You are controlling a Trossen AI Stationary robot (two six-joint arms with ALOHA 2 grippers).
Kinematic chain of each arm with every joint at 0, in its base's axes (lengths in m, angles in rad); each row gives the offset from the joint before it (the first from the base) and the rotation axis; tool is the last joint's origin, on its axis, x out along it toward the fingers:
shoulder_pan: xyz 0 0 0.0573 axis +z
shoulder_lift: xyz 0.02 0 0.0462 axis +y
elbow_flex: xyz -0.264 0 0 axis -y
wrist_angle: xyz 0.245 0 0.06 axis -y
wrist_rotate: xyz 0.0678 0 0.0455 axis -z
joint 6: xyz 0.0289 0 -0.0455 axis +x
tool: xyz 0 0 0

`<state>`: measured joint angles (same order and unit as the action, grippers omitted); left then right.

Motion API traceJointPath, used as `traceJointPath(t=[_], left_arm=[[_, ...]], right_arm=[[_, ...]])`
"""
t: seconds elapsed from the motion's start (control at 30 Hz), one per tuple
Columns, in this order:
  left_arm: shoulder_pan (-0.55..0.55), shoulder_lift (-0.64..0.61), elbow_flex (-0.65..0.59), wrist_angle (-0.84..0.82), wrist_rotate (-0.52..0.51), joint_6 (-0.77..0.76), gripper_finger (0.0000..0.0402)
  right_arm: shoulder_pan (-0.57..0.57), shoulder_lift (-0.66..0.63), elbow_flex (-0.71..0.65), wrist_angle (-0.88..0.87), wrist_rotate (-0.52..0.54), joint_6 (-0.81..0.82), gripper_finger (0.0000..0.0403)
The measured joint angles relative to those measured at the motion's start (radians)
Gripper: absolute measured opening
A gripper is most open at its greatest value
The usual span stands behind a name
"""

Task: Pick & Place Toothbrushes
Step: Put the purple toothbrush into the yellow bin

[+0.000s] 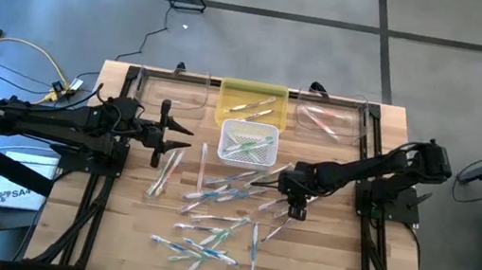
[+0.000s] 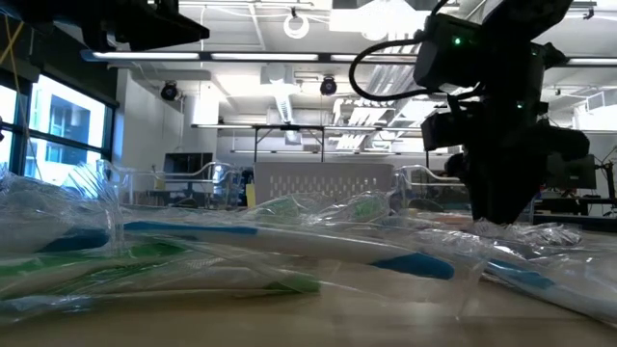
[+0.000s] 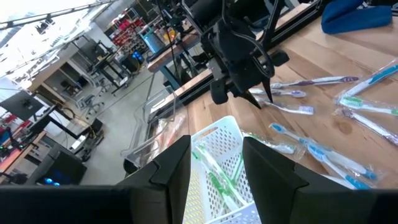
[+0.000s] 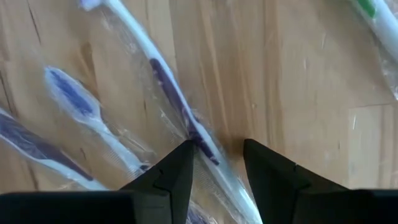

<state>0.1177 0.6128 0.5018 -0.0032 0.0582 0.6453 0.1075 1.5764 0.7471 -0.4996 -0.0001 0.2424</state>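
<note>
No brand or label can be read on any wrapper; a white box on the floor at the table's eight o'clock carries dark lettering too small to make out. The toothbrushes, thin white plastic sticks with blue, green, pink or purple accents, each sealed in a clear crinkled wrapper, lie scattered over the middle of the wooden slatted table, spreading toward six o'clock. More lie in the white slotted plastic basket at centre, in the yellow tray at twelve o'clock, and in the clear tray at one o'clock. The right gripper hangs low at three o'clock of the pile, fingers spread with a purple-handled toothbrush between them, not clamped. The left gripper hovers at ten o'clock, fingers apart, empty.
</note>
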Motion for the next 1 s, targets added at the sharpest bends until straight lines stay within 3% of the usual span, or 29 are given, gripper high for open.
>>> traceJointPath(t=[0.23,0.67,1.0], left_arm=[[0.0,0.0,0.0,0.0,0.0,0.002,0.0141],[0.0,0.0,0.0,0.0,0.0,0.001,0.0141],[0.0,0.0,0.0,0.0,0.0,0.001,0.0141]], right_arm=[[0.004,0.013,0.002,0.007,0.009,0.001,0.013],[0.003,0.008,0.0,0.006,0.033,0.0,0.0019],[0.003,-0.017,-0.005,0.008,-0.001,-0.06,0.0017]])
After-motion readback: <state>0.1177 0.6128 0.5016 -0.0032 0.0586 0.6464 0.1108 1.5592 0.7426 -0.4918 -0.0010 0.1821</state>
